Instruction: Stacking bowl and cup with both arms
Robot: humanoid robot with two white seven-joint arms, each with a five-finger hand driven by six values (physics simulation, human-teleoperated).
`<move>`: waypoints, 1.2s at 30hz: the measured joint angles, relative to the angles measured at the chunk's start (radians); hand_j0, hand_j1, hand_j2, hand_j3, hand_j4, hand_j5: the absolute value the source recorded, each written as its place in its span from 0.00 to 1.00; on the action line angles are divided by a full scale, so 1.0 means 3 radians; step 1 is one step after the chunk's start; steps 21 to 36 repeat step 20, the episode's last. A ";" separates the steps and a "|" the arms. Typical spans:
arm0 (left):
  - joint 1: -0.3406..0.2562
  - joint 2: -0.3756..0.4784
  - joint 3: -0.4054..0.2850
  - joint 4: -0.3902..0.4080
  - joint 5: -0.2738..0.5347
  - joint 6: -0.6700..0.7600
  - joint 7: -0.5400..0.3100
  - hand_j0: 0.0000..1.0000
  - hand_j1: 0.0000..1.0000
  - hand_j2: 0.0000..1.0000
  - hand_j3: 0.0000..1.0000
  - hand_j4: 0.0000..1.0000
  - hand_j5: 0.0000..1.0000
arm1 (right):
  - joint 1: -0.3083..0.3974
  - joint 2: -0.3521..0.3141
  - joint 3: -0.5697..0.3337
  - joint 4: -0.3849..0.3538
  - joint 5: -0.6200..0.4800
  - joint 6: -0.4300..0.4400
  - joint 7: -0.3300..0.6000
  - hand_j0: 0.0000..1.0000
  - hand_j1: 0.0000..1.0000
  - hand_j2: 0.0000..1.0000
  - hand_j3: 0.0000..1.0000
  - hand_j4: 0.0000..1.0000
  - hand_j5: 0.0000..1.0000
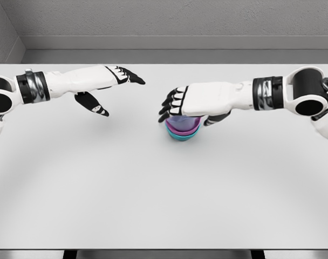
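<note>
Grey walls behind, and out front a broad pale table (153,205) with very little on it, so all eyes go to the middle. There, just under the fingertips of the right hand (193,101), sits the stack: a pale lavender cup in a purple bowl, nested in a teal bowl (181,136), the bowls' rims peeking out below the cup's. By the look of it the stacking itself is done, and what seems left is only for the arms to clear away. The right hand hovers over the stack with its fingers (169,105) curled downward; whether they actually grip the cup I cannot tell, since the palm hides the contact (the cup's top is covered too). The left hand (107,86) is well apart from the stack, off to the side of it, fingers spread and relaxed, thumb hanging down, holding nothing. As for the stack's orientation, it appears to stand upright, long axis vertical, opening facing up toward the right palm, with no lean that I can make out.
</note>
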 measured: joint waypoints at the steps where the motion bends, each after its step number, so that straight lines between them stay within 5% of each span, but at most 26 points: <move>1: 0.0000 0.0000 0.0000 0.0000 0.0000 0.0000 0.0000 1.00 1.00 1.00 1.00 1.00 1.00 | 0.0036 -0.0047 -0.0078 0.0010 -0.0002 0.0000 0.0000 1.00 1.00 1.00 1.00 1.00 1.00; 7: -0.0005 0.0000 0.0000 -0.0001 0.0000 0.0000 0.0000 1.00 1.00 1.00 1.00 1.00 1.00 | 0.0240 -0.0293 -0.0773 0.0523 -0.0031 0.0002 0.0000 1.00 1.00 1.00 1.00 1.00 1.00; 13: 0.0000 0.0000 0.0000 -0.0001 -0.0001 0.0000 0.0000 1.00 1.00 1.00 1.00 1.00 1.00 | 0.0337 -0.0330 -0.0934 0.1065 -0.0030 0.0000 0.0000 1.00 1.00 1.00 1.00 1.00 1.00; 36: 0.0000 0.0000 0.0000 -0.0002 -0.0002 0.0000 0.0000 1.00 1.00 1.00 1.00 1.00 1.00 | 0.0384 -0.0320 -0.0936 0.1156 -0.0031 0.0000 0.0000 1.00 1.00 1.00 1.00 1.00 1.00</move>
